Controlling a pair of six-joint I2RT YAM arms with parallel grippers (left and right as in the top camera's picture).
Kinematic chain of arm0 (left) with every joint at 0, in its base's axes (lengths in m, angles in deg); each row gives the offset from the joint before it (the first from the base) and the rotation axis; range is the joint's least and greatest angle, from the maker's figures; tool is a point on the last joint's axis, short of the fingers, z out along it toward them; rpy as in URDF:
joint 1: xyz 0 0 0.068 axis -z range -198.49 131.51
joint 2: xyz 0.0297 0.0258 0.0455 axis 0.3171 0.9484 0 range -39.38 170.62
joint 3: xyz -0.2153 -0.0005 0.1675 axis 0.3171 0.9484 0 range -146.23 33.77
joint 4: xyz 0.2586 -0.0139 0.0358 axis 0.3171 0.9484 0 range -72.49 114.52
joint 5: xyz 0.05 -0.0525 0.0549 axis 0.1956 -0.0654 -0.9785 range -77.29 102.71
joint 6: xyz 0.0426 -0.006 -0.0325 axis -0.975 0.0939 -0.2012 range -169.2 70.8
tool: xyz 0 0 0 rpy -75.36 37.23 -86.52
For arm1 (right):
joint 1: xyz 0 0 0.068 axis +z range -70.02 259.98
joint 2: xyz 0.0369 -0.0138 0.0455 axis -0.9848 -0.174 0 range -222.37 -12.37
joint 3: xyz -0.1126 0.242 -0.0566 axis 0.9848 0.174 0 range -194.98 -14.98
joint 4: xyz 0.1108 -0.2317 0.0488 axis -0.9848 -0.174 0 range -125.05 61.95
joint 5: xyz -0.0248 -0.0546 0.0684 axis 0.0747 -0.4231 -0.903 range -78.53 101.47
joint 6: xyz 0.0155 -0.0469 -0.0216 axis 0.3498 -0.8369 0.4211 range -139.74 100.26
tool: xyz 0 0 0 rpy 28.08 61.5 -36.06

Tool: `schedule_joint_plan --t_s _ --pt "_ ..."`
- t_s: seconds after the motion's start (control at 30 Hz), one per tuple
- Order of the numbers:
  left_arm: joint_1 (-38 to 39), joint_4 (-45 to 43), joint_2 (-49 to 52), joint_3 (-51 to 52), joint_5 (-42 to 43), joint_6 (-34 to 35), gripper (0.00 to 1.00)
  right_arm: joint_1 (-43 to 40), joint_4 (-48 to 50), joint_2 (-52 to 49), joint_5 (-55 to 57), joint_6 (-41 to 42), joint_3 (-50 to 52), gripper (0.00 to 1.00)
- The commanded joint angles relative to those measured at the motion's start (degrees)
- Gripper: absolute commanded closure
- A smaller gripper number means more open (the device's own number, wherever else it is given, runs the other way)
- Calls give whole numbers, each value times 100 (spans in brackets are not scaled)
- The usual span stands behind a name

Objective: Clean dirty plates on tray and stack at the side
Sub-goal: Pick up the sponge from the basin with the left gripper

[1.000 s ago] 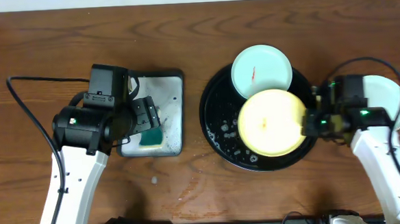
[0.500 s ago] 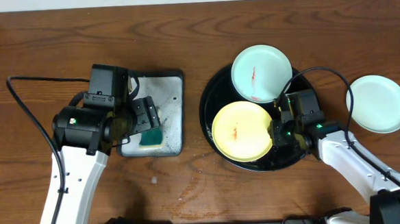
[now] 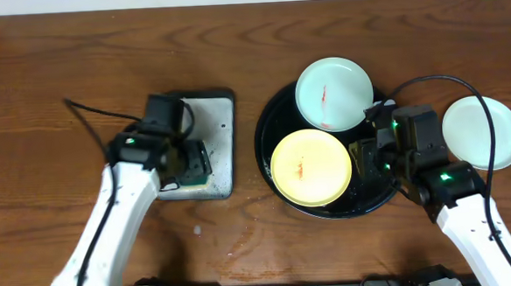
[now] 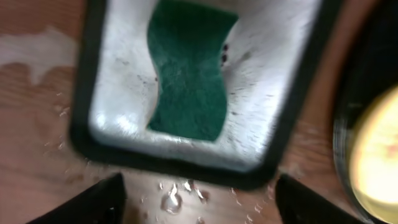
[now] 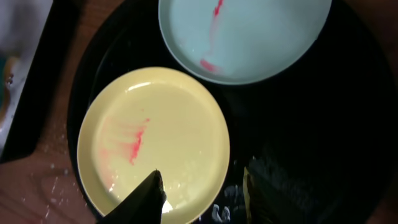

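Right end effector point(image 5: 202, 198): jaws part open, nothing gripped, over the black tray point(image 3: 268, 133). One finger point(image 5: 148, 198) overlaps the near-right rim of the yellow plate point(image 3: 310, 166), the other is over bare tray. Yellow plate lies flat in the black tray's near-left part, red smear point(image 5: 134, 146) left of centre. Mint plate point(image 3: 333, 92) is on the black tray's far side, overhanging the rim, red streak on it. Second mint plate point(image 3: 487, 135) is on the table point(image 3: 76, 65) just right of the black tray. Left end effector point(image 4: 205, 202): open, empty, above the silver tray point(image 4: 273, 81) left of the black tray, with a green sponge point(image 4: 189, 68) lying in it. Water drops point(image 4: 171, 200) are on the table at the silver tray's edge.
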Motion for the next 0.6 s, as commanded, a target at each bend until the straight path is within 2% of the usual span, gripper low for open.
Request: schedule_joint_plan --t_s 0.0,0.13,0.27,0.37,0.4,0.47,0.5,0.57 --pt "-15 -518 433 400 -13 -35 31 46 -157 22 -31 -55 -39 61" --pt "-15 -1434 1130 485 -146 -37 44 50 -289 22 -155 -55 -37 62" --pt "-15 -1954 1838 485 -446 -39 47 50 -404 24 -275 -55 -37 64" --pt "-20 -2033 2361 485 -468 -35 60 50 -544 24 -289 -52 -37 66" --pt "-20 -2028 2490 485 -468 -35 66 50 -581 24 -289 -52 -37 66" --pt "-20 -2000 2597 485 -463 -35 87 50 -627 24 -289 -55 -37 66" --pt "-20 -1976 2594 481 -463 -35 92 50 -638 24 -289 -55 -37 66" --pt "-20 -1873 2524 431 -459 -33 92 50 -649 24 -289 -55 -37 66"
